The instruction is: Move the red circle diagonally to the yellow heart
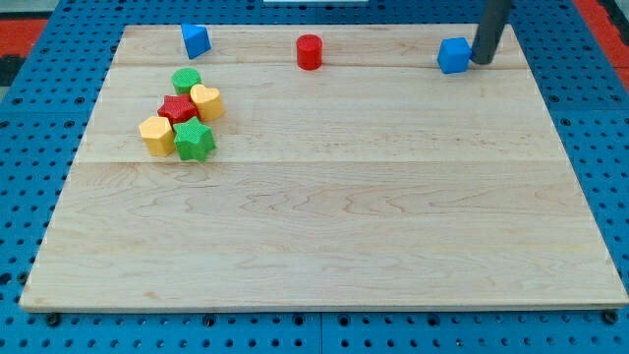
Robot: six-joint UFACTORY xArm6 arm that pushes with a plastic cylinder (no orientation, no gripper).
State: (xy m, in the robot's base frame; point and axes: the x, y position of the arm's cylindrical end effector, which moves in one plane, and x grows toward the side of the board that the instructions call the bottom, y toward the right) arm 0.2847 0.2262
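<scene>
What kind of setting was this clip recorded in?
Most likely a robotics lab bench set up for block-pushing trials. A pale wooden board lies on a blue perforated base, small coloured blocks such as the red circle are scattered on it, and my tip sits beside a blue block.

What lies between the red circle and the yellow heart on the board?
Nothing: in the camera view, only bare wood separates the red circle from the yellow heart.

Blocks: two blue (197, 40), two red (310, 52), two yellow (206, 101), two green (194, 141).
</scene>
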